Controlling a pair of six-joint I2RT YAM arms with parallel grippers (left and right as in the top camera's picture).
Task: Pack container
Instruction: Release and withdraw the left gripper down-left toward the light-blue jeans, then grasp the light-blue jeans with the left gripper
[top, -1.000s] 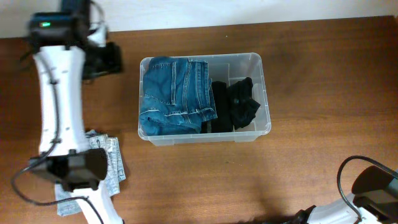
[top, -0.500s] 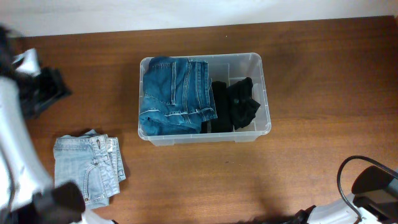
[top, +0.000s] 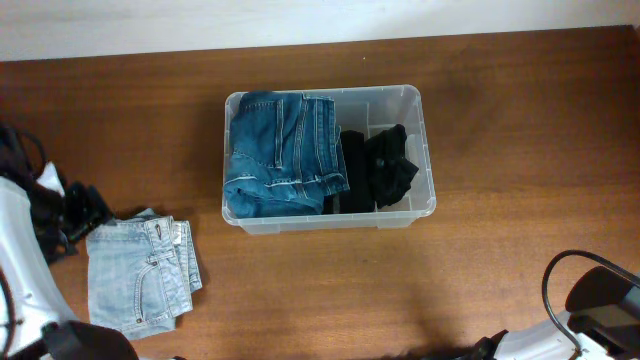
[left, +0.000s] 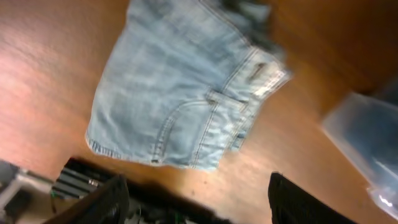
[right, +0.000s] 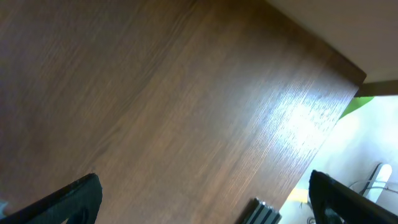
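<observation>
- Centrally on the worktop sits the container, with dark jeans and black clothes inside.
- Outside it (to the left) lie light jeans.
- The left claw is wide and empty, near them.
- The right claw is wide and empty.

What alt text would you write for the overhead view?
A clear rectangular plastic storage bin sits mid-table holding folded dark blue jeans beside black clothing. A folded pale blue denim garment lies on the brown wooden table outside it, lower left.

container: clear | binned jeans: mid-blue | garment: black | loose jeans: pale blue | table: brown wood-grain
</observation>
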